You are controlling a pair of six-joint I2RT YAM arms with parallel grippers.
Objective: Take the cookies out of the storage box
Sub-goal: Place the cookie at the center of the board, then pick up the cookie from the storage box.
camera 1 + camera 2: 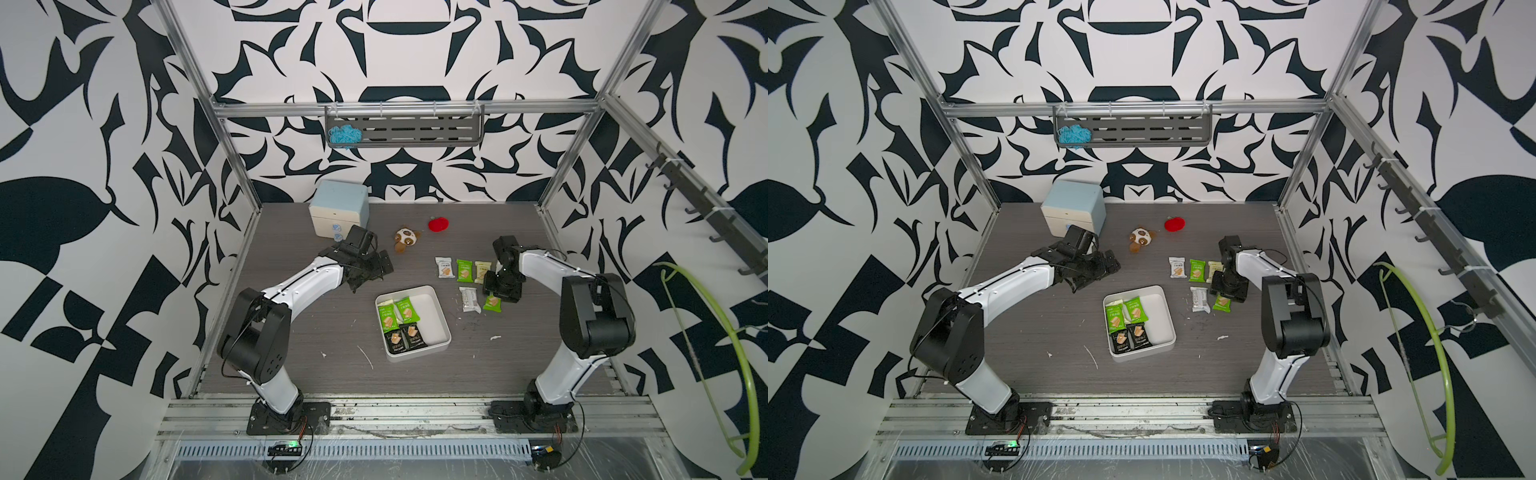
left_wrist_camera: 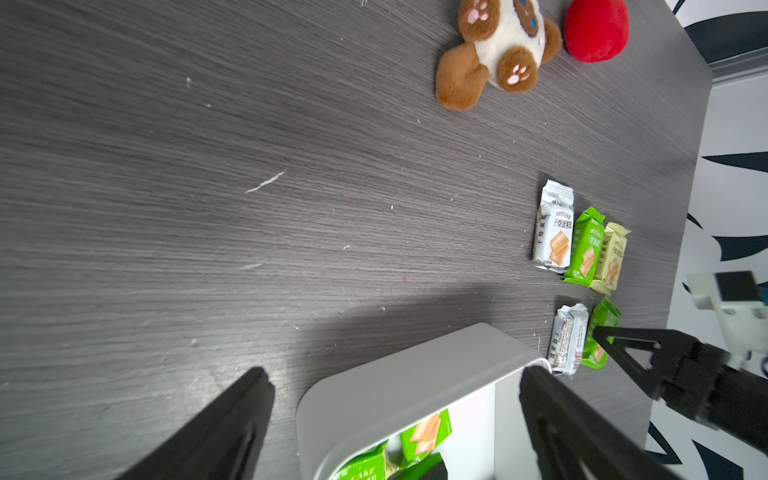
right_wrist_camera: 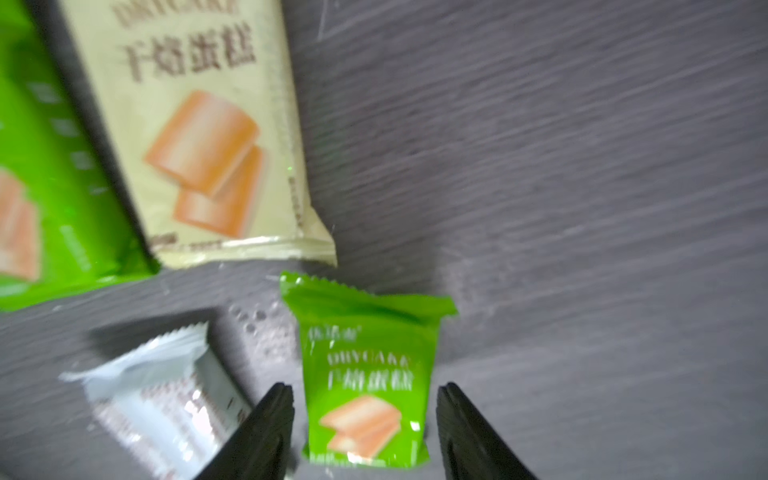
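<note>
The white storage box [image 1: 434, 322] [image 1: 1160, 322] sits mid-table and holds green cookies [image 1: 405, 309] and black ones [image 1: 411, 336]. On the table to its right lie a white packet [image 1: 444, 268], a green one [image 1: 464, 270], a cream one [image 1: 481, 270], a silvery one [image 1: 469, 299] and a green one [image 1: 493, 302]. My right gripper [image 3: 365, 399] stands open astride this last green packet [image 3: 365, 374], which lies flat, with a gap on each side. My left gripper [image 2: 397, 374] [image 1: 376, 272] hovers open and empty behind the box's far left corner [image 2: 374, 390].
A pale-blue-topped cabinet [image 1: 338, 214] stands at the back left, just behind the left arm. A brown-and-white plush toy [image 1: 406, 239] and a red plush [image 1: 439, 224] lie at the back middle. A rail shelf [image 1: 405, 131] with blue yarn hangs on the back wall.
</note>
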